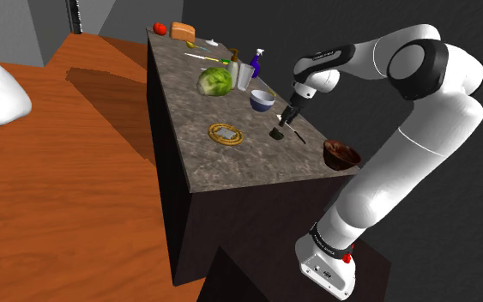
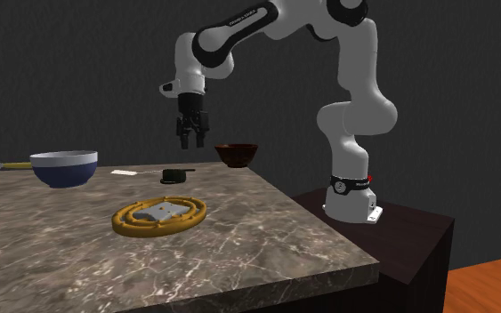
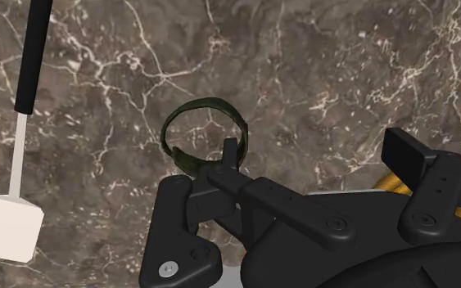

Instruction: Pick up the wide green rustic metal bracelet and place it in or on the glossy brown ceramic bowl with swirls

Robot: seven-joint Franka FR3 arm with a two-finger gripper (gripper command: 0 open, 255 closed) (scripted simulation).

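Hovering over the dark green bracelet [image 3: 179, 155] (flat on the veined counter [image 3: 343, 65]), the hand [image 2: 193, 144] stands wide, empty.

Spotting a green lettuce [image 1: 215, 81] sitting near a spray bottle [image 1: 256, 62] on the marble counter [image 1: 231, 163]. Noting a blue bowl [image 1: 262, 100] close by, a yellow ring-shaped tray [image 1: 226, 134] lying flat, a tomato [image 1: 159, 28] and bread [image 1: 182, 32] crowding the far end.

Dark grey walls [image 2: 79, 53], glossy wooden floor [image 1: 59, 214] — reddish-brown; veined brown stone counter [image 1: 239, 163], dark sides, dim light
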